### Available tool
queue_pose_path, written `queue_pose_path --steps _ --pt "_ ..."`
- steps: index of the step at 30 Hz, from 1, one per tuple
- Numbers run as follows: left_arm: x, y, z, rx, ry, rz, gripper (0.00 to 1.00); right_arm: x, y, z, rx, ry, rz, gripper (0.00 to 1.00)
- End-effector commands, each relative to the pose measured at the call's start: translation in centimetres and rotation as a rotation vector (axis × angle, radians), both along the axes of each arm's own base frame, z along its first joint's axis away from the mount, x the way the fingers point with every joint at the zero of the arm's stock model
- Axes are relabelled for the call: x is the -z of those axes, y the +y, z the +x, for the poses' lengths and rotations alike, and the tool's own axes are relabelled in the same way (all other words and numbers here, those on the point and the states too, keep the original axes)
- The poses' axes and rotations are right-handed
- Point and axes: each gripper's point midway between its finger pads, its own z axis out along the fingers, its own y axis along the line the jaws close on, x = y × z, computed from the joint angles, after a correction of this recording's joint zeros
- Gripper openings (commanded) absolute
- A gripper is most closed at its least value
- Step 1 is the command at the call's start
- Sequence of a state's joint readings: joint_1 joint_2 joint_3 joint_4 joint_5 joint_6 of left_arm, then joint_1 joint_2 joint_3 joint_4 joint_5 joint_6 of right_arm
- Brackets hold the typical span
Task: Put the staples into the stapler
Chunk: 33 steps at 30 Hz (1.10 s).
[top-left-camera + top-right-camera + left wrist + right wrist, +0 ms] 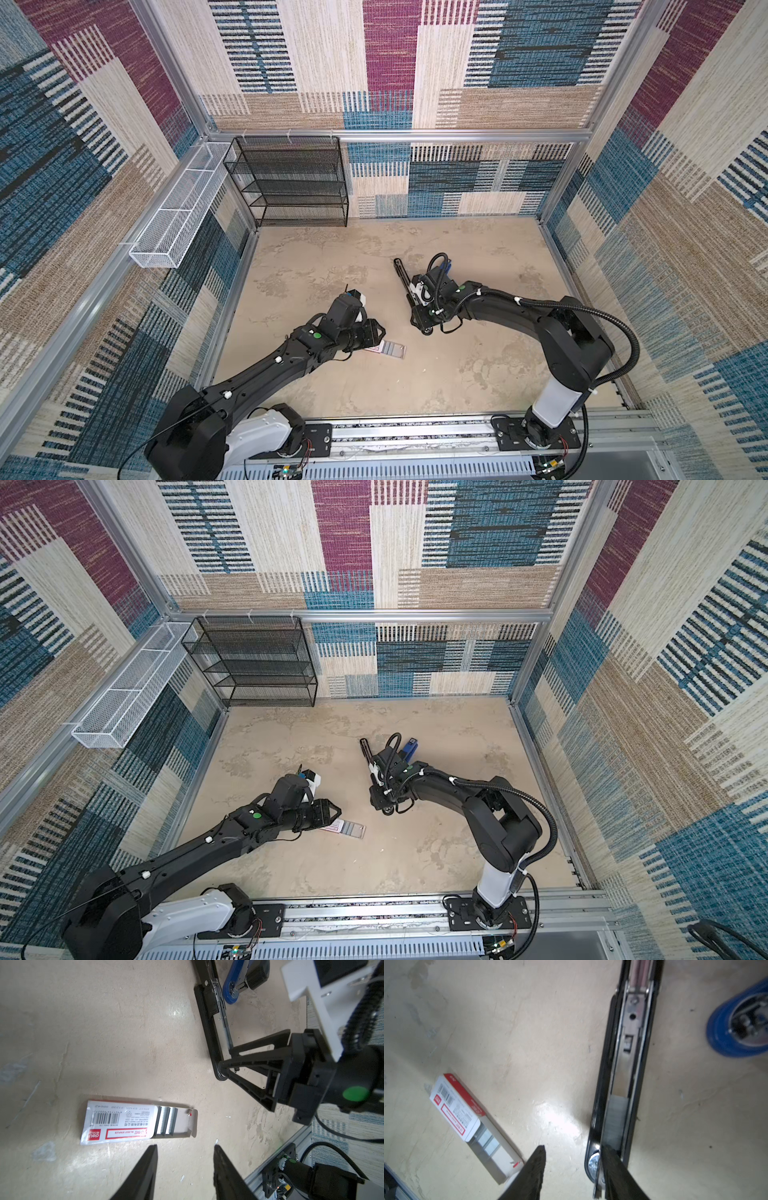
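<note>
Nearest in both top views is the metal rail (415, 428) carrying the two arm bases. Beyond it, on the beige table (478, 374), the black stapler (402, 274) lies flipped open. The box (388, 348) of staples lies flat, left of the stapler and nearer the rail, apart from it, with the left gripper (380, 332) over its left end. The right gripper (417, 322) hangs at the stapler's near end. A blue object (409, 749) (too hidden by the arm to name) sits just right of the stapler's far end. In the left wrist view the left gripper (185, 1157) has its jaws well apart and holds nothing, its tips over bare table just short of the box (116, 1124). The white-and-red sleeve sits partway off the tray, showing the grey staples (166, 1121). The stapler (209, 1022) lies beyond, with the right gripper (225, 1057) at its rounded end. In the right wrist view the right gripper (573, 1159) is also parted and grips nothing. One of its fingers (537, 1167) is over bare table beside the stapler (633, 1043), the other over the stapler's front end (contact unclear). A grey strip (615, 1118) of staples lies in the stapler's open channel.
</note>
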<state>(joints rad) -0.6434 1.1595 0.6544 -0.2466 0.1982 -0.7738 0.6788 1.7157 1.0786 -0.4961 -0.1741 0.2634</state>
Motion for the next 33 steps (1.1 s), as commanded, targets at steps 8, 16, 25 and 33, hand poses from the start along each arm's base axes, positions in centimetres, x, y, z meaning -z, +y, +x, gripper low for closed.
queue_pose_path --steps 8,16,25,33 --pt "-1.1 -0.8 0.5 0.011 -0.012 -0.034 0.47 -3.0 0.2 2.1 0.05 -0.082 -0.005 0.58" --pt "-1.3 -0.3 0.1 0.0 -0.022 -0.032 0.47 -1.8 1.9 5.2 0.053 -0.106 -0.02 0.62" --pt "-1.4 0.2 -0.1 -0.011 -0.032 -0.025 0.47 -0.1 2.1 5.7 0.054 -0.087 -0.043 0.62" --pt "-1.1 0.2 -0.1 -0.011 -0.024 -0.028 0.47 0.1 1.5 3.1 0.038 -0.024 -0.013 0.58"
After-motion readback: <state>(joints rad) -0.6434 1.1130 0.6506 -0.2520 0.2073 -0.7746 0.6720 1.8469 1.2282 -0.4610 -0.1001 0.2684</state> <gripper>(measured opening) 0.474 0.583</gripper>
